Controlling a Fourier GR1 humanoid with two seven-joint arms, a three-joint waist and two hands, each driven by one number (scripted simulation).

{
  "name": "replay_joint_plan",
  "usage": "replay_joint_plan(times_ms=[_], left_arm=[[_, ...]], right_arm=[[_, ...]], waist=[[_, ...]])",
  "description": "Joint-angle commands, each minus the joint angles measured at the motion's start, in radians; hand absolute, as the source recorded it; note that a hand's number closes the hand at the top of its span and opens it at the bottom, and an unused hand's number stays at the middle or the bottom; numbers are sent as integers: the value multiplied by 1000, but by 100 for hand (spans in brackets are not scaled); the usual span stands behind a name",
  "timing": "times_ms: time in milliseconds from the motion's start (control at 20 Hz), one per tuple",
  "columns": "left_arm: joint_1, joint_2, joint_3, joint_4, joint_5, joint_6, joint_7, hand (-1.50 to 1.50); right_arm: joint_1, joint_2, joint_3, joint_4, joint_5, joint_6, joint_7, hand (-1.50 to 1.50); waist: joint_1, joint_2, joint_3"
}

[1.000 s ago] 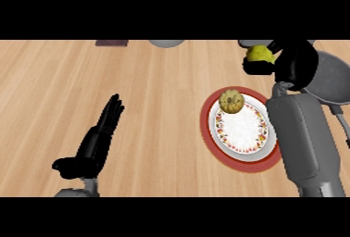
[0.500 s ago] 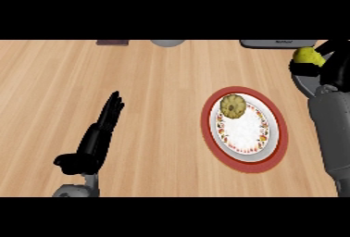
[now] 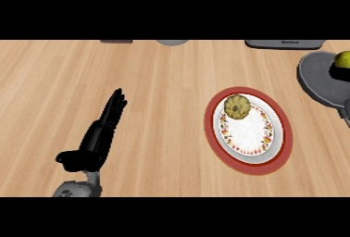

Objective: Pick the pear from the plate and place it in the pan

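We see the pear at the view's right edge, over or in the grey pan, well clear of the plate. Only a sliver of the right hand shows beside it, so we cannot tell its grip. The left hand lies on the bench, fingers straight, holding nothing. Our worry is that, released this close to the pan's far rim, the pear could roll out.

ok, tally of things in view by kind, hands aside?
Food: 2, yellow-green pear, round greenish-tan squash
Dishes: 2, red-rimmed white plate, grey metal pan
Cut off at far edge: 3, dark brown block, pale grey disc, dark grey slab
Total: 7
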Motion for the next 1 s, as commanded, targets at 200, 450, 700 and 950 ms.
replay_joint_plan(times_ms=[200, 450, 700, 950], left_arm=[[25, 19, -13, -72, 22, -26, 53, 0], [-32, -9, -26, -32, -2, -3, 33, 0], [-7, -24, -42, -25, 1, -8, 12, 0], [-9, -3, -21, -10, -12, 1, -4, 0]], right_arm=[[-52, -108, -112, 201, -131, -45, -231, 150], [-80, -155, -48, 381, -66, 332, -71, -150], [-131, -173, -128, 393, -165, 471, -161, -150], [-77, -128, -235, 329, -273, 334, -346, -150]], waist=[[20, 5, 2], [46, 21, 2], [55, 24, 6], [39, 23, 8]])
